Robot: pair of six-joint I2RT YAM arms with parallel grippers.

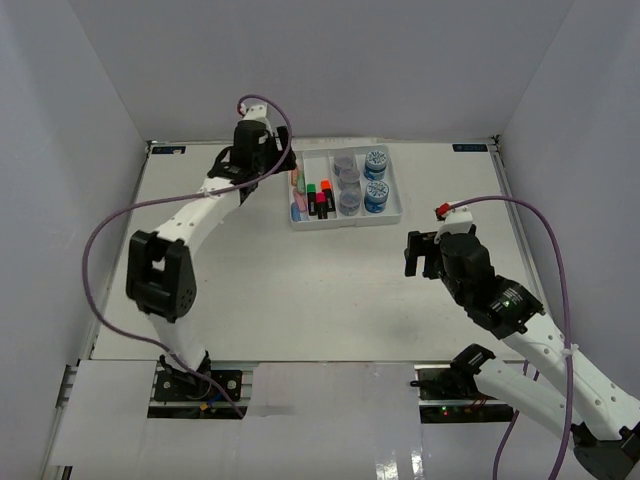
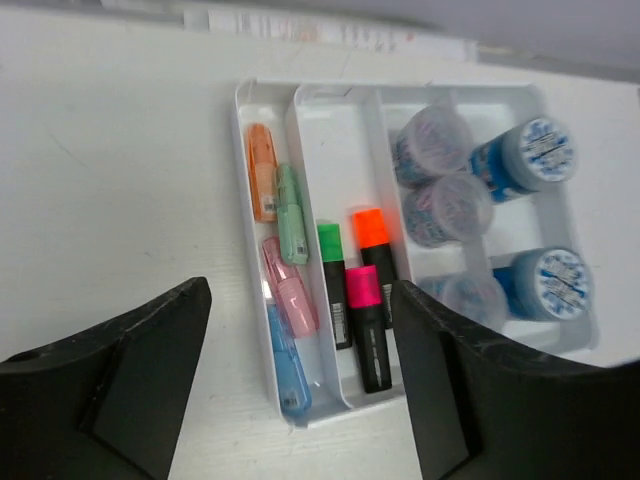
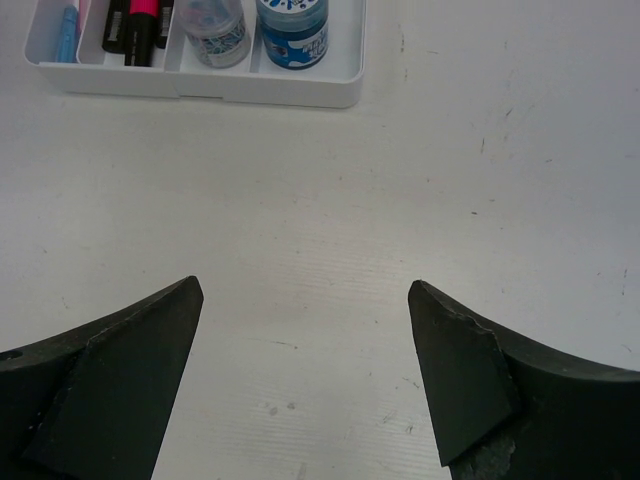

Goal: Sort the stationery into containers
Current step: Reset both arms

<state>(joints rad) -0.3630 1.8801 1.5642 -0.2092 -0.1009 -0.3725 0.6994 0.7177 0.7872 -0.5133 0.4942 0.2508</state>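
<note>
Upper centre of the top view, the left gripper (image 2: 299,290) is hanging wide and empty over the tray's (image 1: 345,224) left edge, highlighters (image 1: 318,198) and jars (image 1: 376,160) lying inside. Sinking risks knocking that rim. Lower right, the right gripper (image 1: 420,255) is gaping, empty.

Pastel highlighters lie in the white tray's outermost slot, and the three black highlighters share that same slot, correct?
No. The pastel highlighters lie in the outermost slot of the white four-compartment plastic tray, but the three black highlighters with green, orange and pink caps lie in the next slot over. The left wrist view shows it.
</note>
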